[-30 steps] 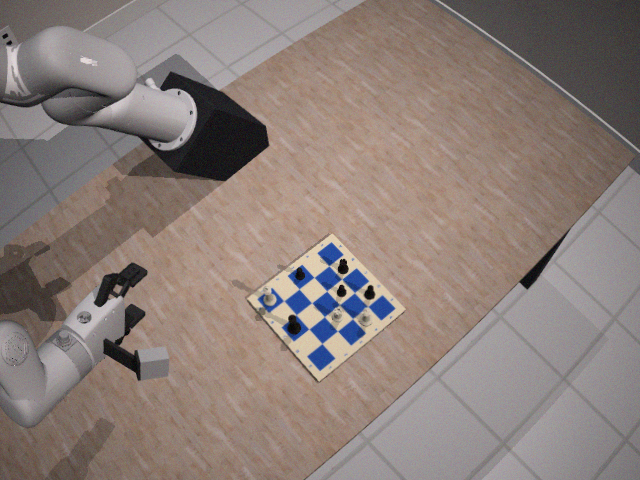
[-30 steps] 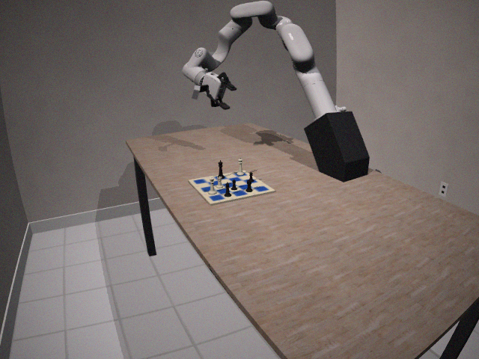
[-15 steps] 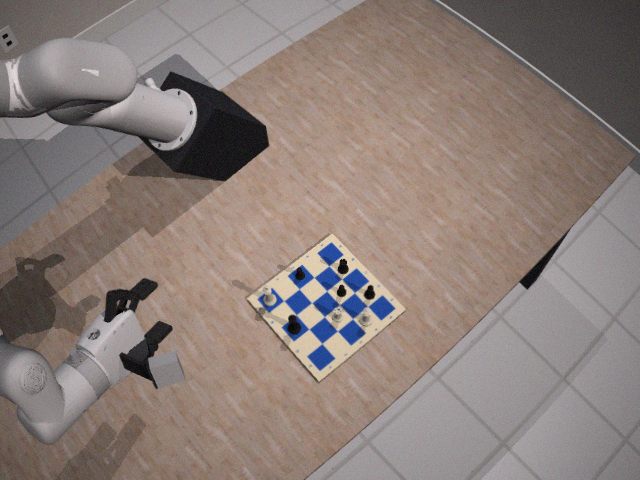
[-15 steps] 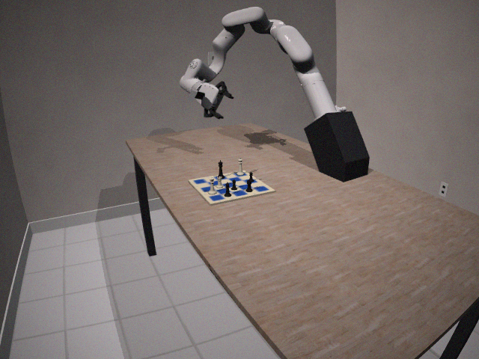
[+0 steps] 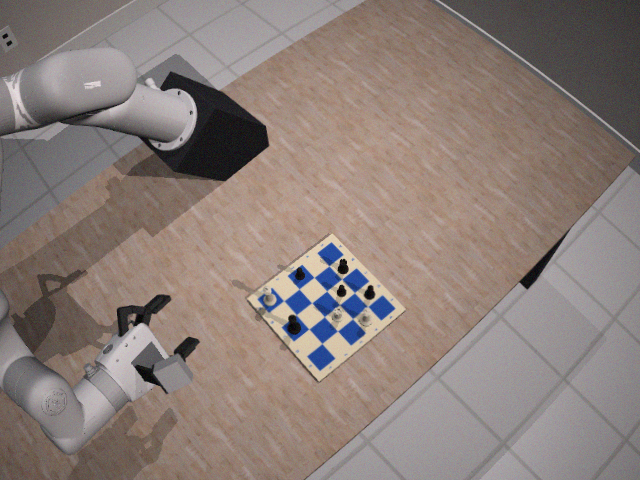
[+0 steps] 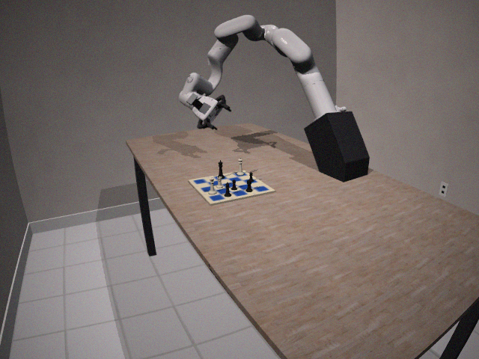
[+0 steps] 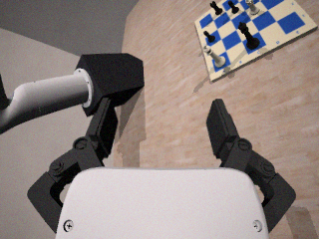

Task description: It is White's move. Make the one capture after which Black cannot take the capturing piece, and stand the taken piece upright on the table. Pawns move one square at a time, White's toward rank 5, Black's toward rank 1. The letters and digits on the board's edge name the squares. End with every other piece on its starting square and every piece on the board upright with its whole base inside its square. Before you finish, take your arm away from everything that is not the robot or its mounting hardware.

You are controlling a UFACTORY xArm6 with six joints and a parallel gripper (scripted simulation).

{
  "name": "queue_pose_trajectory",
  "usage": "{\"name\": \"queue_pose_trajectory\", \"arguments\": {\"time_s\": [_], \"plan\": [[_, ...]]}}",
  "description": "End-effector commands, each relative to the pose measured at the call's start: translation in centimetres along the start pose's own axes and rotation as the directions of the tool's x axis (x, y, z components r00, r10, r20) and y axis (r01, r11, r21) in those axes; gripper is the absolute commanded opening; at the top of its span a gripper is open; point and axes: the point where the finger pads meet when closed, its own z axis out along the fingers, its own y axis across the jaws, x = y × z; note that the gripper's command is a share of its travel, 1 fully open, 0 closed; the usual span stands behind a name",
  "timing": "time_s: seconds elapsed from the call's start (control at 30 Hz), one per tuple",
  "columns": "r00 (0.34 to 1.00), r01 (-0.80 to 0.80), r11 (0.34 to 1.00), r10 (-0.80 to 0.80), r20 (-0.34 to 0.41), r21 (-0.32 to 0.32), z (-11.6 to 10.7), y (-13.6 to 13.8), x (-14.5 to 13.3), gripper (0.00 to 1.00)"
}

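The gripper (image 5: 176,321) (image 6: 221,118) (image 7: 161,104) is open and empty, high above the table and off to one side of the board, touching no piece. The chessboard (image 5: 321,357) (image 6: 216,197) (image 7: 291,23) lies flat, with all visible pieces upright. A tall white piece (image 5: 268,297) (image 6: 240,167) (image 7: 216,58) stands at one corner, a tall black piece (image 5: 293,324) (image 6: 220,170) (image 7: 248,37) near it. Two other white pieces, one short (image 5: 337,314) (image 6: 219,182) and one taller (image 5: 365,317) (image 6: 212,187), stand near several black pieces. The edge letters and digits are too small to read.
The wooden table (image 5: 439,170) (image 6: 328,239) surrounds the board; no piece stands on it outside the board. The black arm base (image 5: 222,134) (image 6: 340,146) (image 7: 117,75) stands at the table's edge. The arm arches high over the table's far end in the exterior view.
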Motion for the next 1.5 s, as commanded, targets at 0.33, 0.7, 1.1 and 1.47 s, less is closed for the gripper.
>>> {"name": "queue_pose_trajectory", "arguments": {"time_s": [0.33,0.7,1.1,1.47], "plan": [[0.926,0.350,0.937,-0.349,-0.147,-0.018,2.1,4.8,-0.6,1.00],[0.801,0.548,0.830,-0.556,-0.222,-0.102,3.9,8.0,-1.5,1.00],[0.659,0.680,0.705,-0.709,-0.252,-0.203,5.6,10.7,-2.4,1.00],[0.608,0.714,0.658,-0.752,-0.254,-0.240,6.2,11.5,-2.7,1.00]]}}
